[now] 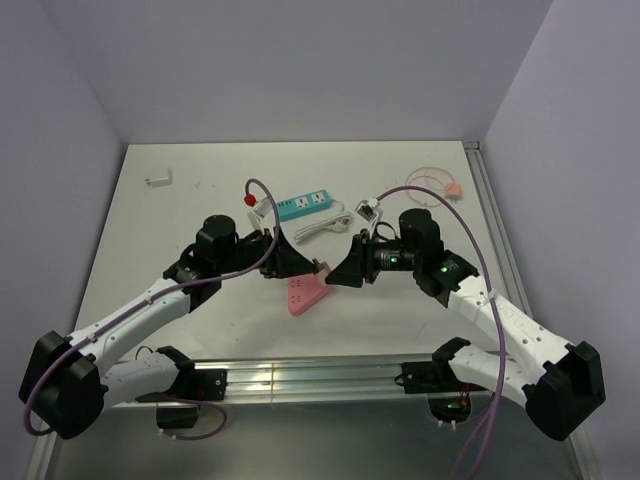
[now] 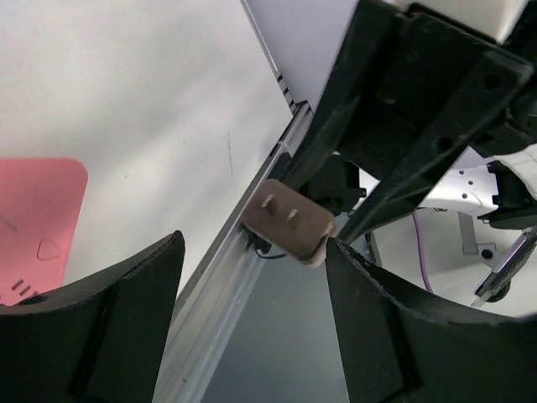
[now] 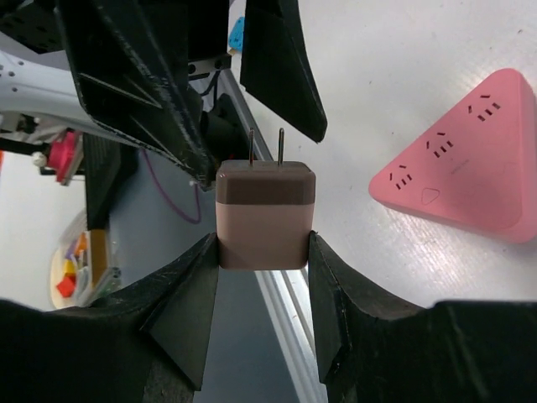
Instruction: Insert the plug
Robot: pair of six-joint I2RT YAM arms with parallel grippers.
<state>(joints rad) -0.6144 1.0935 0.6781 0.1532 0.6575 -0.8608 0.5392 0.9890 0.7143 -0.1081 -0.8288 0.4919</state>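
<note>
Above the desk (image 1: 230, 160), near its front edge, the brown-pink plug (image 3: 266, 214) is pinched at its sides by the right fingers (image 3: 189, 294), its two prongs pointing away from that wrist toward the left arm. Facing it, the left fingers (image 2: 126, 319) stand spread; one tip sits at the plug's corner, contact not confirmable. Just beneath, the pink triangular socket block (image 1: 305, 293) lies flat on the desk, apart from the plug. Farther back lie a blue power strip (image 1: 305, 205) and a bundled white cord (image 1: 325, 226)
</note>
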